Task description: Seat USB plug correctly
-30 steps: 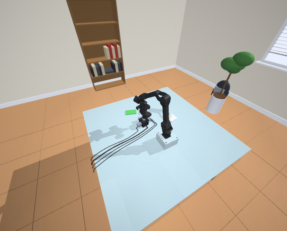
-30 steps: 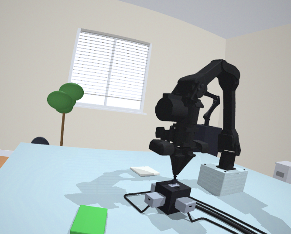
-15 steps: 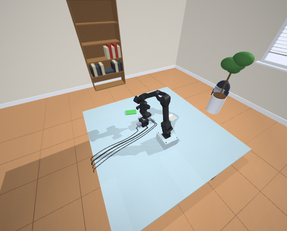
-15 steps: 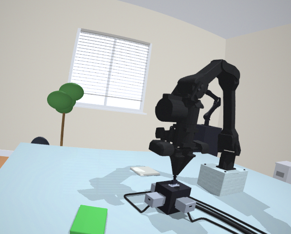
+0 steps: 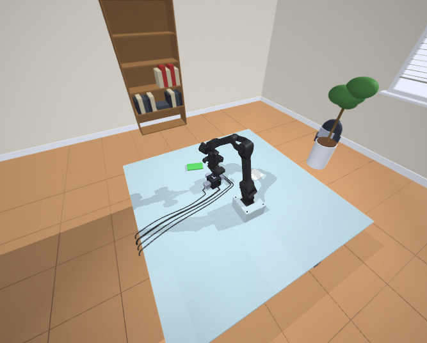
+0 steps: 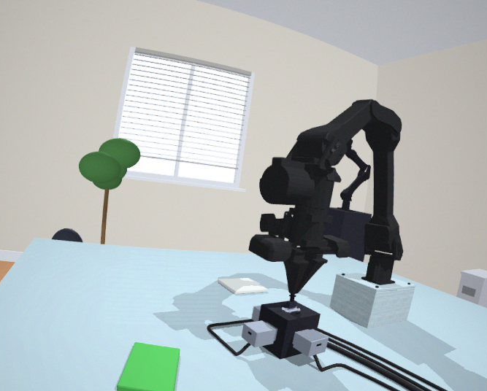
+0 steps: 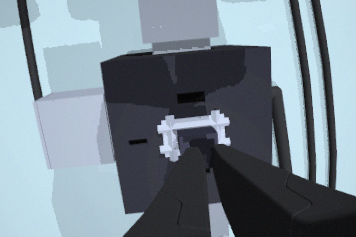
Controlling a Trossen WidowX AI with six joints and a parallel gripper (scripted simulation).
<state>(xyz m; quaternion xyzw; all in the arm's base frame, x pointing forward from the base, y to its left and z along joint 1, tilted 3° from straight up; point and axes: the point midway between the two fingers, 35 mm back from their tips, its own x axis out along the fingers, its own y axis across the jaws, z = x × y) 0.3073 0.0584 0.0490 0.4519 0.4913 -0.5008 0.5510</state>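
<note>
The black power cube (image 5: pixel 214 182) (image 6: pixel 281 332) (image 7: pixel 150 81) stands on the table with a pale socket frame (image 6: pixel 286 310) (image 7: pixel 192 122) on its top. A small dark USB plug (image 6: pixel 291 303) (image 7: pixel 201 142) stands upright inside this frame. My gripper (image 6: pixel 293 295) (image 7: pixel 205 158) points straight down over the cube and is shut on the plug's top. The fingertips are just above the cube's top. The fingers hide part of the plug and the frame's near side, so I cannot tell the plug's depth or which way round it is.
Grey plugs (image 6: pixel 258 333) (image 6: pixel 310 342) (image 7: pixel 177 6) (image 7: pixel 70 129) stick out of the cube's sides. Black cables (image 5: pixel 185 211) (image 7: pixel 301 69) run from it to the table edge. A green block (image 5: pixel 194 166) (image 6: pixel 150 365) and a white pad (image 5: pixel 257 174) (image 6: pixel 242 286) lie nearby.
</note>
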